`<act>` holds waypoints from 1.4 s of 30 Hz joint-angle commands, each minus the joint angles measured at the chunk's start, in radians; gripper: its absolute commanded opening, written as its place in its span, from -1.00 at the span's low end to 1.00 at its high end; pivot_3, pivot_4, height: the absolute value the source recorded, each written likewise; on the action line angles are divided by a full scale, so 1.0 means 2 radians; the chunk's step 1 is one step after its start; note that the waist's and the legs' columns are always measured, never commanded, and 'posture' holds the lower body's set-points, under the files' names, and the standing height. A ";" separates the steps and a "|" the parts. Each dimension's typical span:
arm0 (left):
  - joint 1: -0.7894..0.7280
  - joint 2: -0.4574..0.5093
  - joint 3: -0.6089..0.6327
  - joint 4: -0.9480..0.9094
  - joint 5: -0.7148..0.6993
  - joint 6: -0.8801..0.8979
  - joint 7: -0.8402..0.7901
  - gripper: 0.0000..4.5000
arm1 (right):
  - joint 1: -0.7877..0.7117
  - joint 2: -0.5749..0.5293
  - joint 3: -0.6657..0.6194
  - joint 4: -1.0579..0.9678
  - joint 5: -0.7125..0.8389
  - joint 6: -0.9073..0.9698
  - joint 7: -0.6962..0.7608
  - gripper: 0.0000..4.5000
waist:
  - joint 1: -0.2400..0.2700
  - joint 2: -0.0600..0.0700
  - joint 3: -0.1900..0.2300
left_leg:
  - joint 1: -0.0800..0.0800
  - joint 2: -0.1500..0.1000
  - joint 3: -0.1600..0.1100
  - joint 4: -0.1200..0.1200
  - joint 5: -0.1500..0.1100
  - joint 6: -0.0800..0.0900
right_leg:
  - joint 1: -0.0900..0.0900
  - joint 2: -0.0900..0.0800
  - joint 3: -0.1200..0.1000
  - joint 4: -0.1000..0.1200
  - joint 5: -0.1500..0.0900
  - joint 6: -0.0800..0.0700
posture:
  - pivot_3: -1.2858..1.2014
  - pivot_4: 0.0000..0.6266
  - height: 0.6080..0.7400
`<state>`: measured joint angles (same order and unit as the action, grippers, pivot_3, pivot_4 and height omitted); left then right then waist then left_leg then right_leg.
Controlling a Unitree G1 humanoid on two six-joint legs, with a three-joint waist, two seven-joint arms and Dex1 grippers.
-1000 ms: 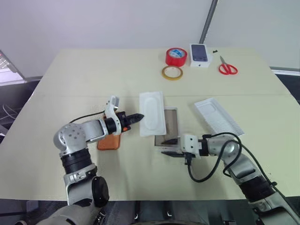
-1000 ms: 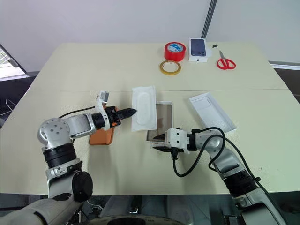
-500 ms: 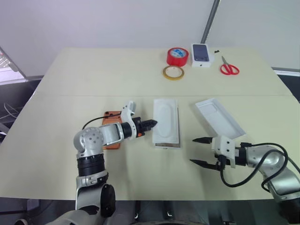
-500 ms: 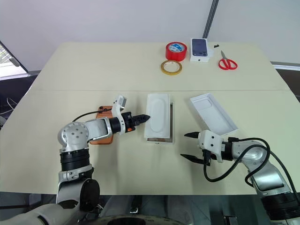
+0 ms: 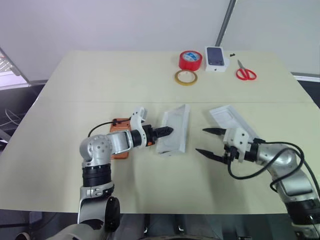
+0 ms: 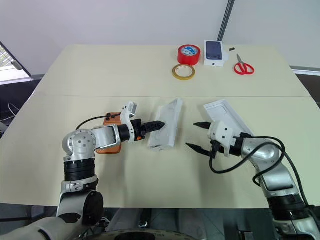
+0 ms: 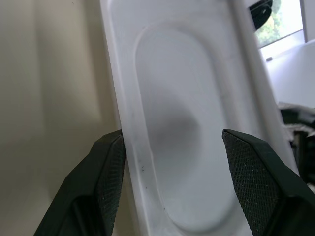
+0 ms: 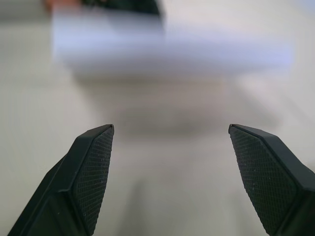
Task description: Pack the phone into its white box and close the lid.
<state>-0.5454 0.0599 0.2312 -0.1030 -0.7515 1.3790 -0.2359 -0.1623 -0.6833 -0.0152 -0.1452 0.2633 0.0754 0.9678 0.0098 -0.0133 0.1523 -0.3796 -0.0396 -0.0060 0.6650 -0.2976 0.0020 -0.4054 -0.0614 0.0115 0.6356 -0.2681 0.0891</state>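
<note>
The slim copper-orange phone (image 5: 120, 141) lies flat on the beige table (image 5: 100, 85), left of centre and toward the near edge, largely covered by the left arm. The left gripper (image 5: 166, 131) points right across the table, just past the phone; in the left wrist view its black fingers (image 7: 110, 169) stand well apart, one on either side of the thin white insert with an oval recess (image 7: 182, 123). One finger appears to touch the insert's edge; a firm hold cannot be confirmed. In the head views the insert (image 5: 175, 130) is tilted, its far side raised, at mid-table; whether it rests on the white box cannot be determined. The all-white shallow rectangular lid (image 5: 227, 117) lies open side up, right of centre. The right gripper (image 5: 207, 141) hangs above the table just in front of the lid, its jaws spread wide and holding nothing, pointing left toward the insert.
</note>
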 commanded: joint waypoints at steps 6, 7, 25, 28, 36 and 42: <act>-0.019 -0.017 0.026 -0.031 -0.034 0.004 0.007 0.51 | -0.059 0.025 0.014 0.062 -0.029 -0.026 -0.022 -0.32 | 0.002 0.000 0.000 | -0.001 0.000 0.000 0.000 0.000 0.000 | 0.000 0.000 0.000 -0.001 0.000 0.000 | 0.03 -0.52 1.00; -0.016 -0.013 0.025 -0.039 -0.035 -0.002 0.002 0.51 | -0.063 0.028 0.015 0.063 -0.024 -0.025 -0.021 -0.59 | 0.001 0.000 0.000 | -0.001 0.000 0.000 0.000 0.000 0.000 | 0.000 0.000 0.000 -0.001 0.000 0.000 | 0.03 -0.52 1.00; 0.078 0.189 -0.024 -0.024 0.072 -0.273 -0.167 0.51 | -0.089 0.056 0.170 0.061 -0.157 -0.002 -0.026 -0.98 | -0.008 0.000 0.000 | -0.005 0.000 0.000 0.000 0.001 -0.001 | -0.005 0.000 0.000 0.002 0.000 0.000 | 0.03 -0.52 1.00; 0.087 0.196 -0.024 -0.025 0.076 -0.277 -0.171 0.51 | -0.090 0.043 0.167 0.051 -0.142 -0.001 -0.003 -0.98 | -0.009 0.000 0.000 | -0.005 0.000 0.000 0.001 0.000 0.000 | -0.005 0.000 0.000 0.002 0.000 0.000 | 0.03 -0.52 1.00; 0.083 0.218 -0.003 -0.001 0.062 -0.266 -0.178 0.51 | -0.078 0.038 0.161 0.017 -0.082 0.009 0.059 -0.98 | -0.010 0.000 0.000 | -0.005 0.000 0.000 0.001 -0.001 0.002 | -0.007 0.000 0.000 0.005 0.000 0.000 | 0.03 -0.52 1.00; 0.077 0.230 0.001 0.015 0.055 -0.259 -0.185 0.51 | -0.071 0.005 0.156 0.033 -0.084 -0.024 0.092 -0.98 | -0.010 0.000 0.000 | -0.005 0.000 0.000 0.001 -0.001 0.002 | -0.007 0.000 0.000 0.005 0.000 0.000 | 0.03 -0.52 1.00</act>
<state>-0.3687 0.5098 0.2146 -0.0679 -0.6226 0.8606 -0.5947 -0.3052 -0.6540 0.3089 -0.0766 0.0852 0.0426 1.1327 -0.0100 -0.0129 0.1525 -0.3896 -0.0398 -0.0062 0.6662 -0.2991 0.0055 -0.4195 -0.0622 0.0115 0.6452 -0.2683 0.0887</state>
